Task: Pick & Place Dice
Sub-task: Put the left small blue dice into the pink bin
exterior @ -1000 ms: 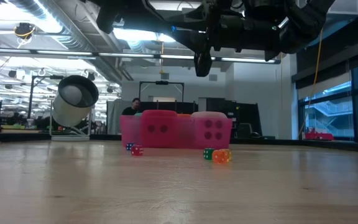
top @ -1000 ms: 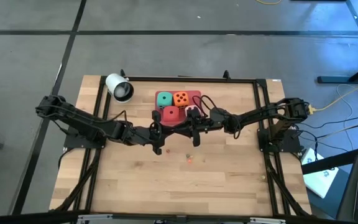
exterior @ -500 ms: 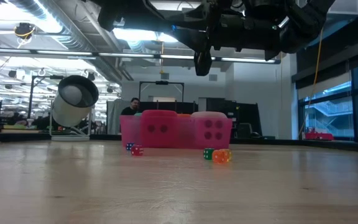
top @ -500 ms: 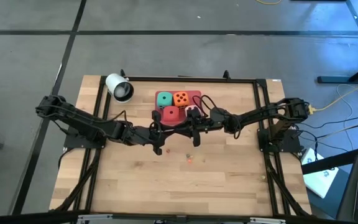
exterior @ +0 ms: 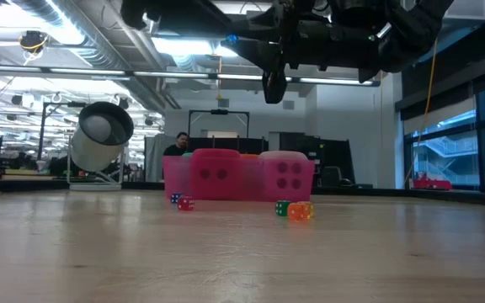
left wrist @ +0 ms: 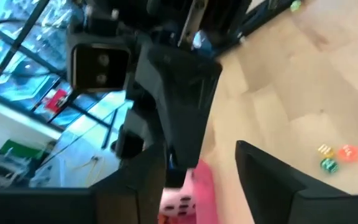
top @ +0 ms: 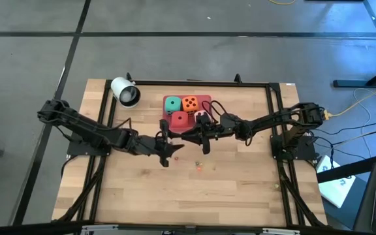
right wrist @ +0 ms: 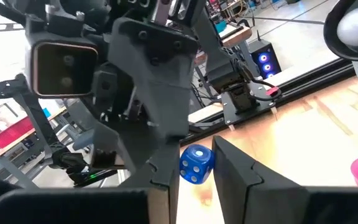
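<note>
Behind your wooden table (top: pixel 240 196) the office blurs, so watch the right gripper (right wrist: pixel 194 171) pinching a small blue die (right wrist: pixel 196 164) while the left gripper's (left wrist: pixel 210 180) fingers stand apart near the big dice (top: pixel 181 111) on the pink tray (exterior: pixel 175 177); lower gently before releasing.

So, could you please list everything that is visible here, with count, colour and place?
large dice: 4, teal, orange, red, pale pink, on the tray
tray: 1, pink, far middle of table
cylinder: 1, white, far left corner
small dice: 5 on the table, blue, red, green, orange, yellow
small blue die: 1, in the right tool
table: 1, light wood
person: 1, room behind
left tool: open, near the tray
right tool: shut on small blue die
</note>
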{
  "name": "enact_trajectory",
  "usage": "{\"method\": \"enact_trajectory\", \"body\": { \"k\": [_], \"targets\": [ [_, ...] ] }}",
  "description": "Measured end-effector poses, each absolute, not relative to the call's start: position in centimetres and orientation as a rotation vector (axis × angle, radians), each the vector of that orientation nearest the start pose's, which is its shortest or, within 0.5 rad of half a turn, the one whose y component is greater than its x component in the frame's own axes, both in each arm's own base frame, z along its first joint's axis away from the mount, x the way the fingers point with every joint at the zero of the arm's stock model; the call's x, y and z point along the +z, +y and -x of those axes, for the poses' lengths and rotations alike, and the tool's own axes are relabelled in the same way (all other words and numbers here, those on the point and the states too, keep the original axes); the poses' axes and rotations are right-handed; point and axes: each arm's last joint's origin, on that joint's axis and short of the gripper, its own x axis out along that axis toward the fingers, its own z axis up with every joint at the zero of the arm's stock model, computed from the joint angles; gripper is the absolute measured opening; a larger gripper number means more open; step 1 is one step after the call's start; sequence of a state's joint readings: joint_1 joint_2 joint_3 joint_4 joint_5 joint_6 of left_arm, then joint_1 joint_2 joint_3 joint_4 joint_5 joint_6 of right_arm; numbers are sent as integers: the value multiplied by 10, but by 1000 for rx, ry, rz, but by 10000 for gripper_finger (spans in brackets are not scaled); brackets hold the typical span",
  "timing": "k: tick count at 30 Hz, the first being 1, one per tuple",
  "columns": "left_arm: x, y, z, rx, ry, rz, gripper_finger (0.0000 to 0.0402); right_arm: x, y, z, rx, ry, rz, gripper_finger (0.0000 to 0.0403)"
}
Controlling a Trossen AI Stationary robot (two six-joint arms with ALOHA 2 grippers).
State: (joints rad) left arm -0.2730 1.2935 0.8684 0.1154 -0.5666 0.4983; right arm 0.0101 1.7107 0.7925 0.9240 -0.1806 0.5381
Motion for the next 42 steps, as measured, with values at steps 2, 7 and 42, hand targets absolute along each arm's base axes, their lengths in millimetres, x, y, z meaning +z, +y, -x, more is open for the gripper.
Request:
{"method": "enact_trajectory", "body": {
  "k": [2,7,42],
  "targets": [
    [282,-63,-275,253,374,-628,198,208,9,-349,191,44,-536,72],
    [285,-68,-265,379,409,-639,209,209,9,-349,209,38,-535,72],
    [277,-33,-173,207,193,-133,210,260,-96,-295,-295,502,-153,72]
  ]
}}
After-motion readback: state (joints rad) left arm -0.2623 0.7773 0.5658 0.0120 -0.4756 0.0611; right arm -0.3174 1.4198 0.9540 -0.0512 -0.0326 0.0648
